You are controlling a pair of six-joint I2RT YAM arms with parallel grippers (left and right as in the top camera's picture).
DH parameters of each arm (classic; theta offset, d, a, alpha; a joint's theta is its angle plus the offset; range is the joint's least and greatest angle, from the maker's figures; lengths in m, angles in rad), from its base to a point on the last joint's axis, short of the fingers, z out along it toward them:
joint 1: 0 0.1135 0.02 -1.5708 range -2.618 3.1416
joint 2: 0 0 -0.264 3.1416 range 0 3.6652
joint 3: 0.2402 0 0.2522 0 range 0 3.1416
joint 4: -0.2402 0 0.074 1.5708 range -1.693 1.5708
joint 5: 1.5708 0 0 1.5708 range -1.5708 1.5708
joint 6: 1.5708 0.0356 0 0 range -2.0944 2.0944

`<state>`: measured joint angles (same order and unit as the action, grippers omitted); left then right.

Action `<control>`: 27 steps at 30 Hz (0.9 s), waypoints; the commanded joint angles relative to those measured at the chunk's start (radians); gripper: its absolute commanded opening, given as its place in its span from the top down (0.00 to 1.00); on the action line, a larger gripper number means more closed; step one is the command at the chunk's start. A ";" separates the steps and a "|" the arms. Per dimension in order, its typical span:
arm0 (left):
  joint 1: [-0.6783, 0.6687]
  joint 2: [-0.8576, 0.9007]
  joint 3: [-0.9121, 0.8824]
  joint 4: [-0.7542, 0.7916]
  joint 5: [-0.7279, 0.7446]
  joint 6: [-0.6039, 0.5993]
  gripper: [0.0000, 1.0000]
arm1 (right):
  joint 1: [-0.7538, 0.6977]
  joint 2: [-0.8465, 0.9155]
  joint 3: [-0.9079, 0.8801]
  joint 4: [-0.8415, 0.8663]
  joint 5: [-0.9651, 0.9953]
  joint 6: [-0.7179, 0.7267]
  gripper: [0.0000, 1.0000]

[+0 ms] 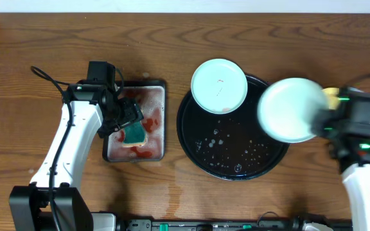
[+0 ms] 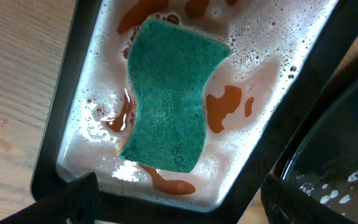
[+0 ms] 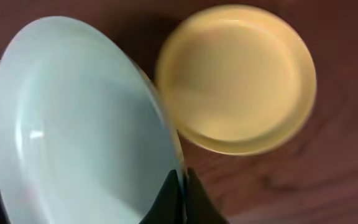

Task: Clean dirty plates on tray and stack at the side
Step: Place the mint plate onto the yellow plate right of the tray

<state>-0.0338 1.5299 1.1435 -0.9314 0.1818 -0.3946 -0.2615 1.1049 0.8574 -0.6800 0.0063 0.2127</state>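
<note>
We see the small round pale blue plastic plate (image 3: 86, 124) tilted on edge, its rim pinched between the right fingers (image 3: 169, 202), which are pressed onto it. From overhead this plate (image 1: 292, 109) is blurred and hangs over the right rim of the large round glossy black tray (image 1: 191, 138). The small round white plastic plate (image 1: 219, 85), carrying a faint red smear, lies on the tray's upper left, overlapping the rim. The tray's bare floor is dotted with water drops. The small round pale yellow plastic plate (image 3: 236, 78) sits flat on the brown wood-grain worktop (image 1: 44, 38) just right of the tray, partly hidden from overhead by the right arm. To the tray's left stands a rectangular black-rimmed dish (image 2: 56, 124) of red-stained suds, with a green scouring sponge (image 2: 169, 102) lying in it. The left fingers (image 2: 67, 199) are spread wide above the sponge, gripping nothing.
</note>
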 commanded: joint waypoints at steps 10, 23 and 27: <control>0.004 -0.006 0.007 -0.002 0.002 0.002 0.16 | -0.628 0.365 0.011 0.179 -0.304 0.216 0.99; 0.003 -0.006 0.007 -0.002 0.002 0.001 0.16 | -0.463 0.371 0.016 0.348 -0.605 0.125 0.60; 0.004 -0.006 0.007 -0.002 0.002 0.002 0.16 | -0.302 0.249 0.016 0.330 -0.621 0.085 0.58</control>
<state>-0.0338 1.5299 1.1435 -0.9314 0.1818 -0.3950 -0.6853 1.4696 0.8574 -0.3397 -0.5255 0.3439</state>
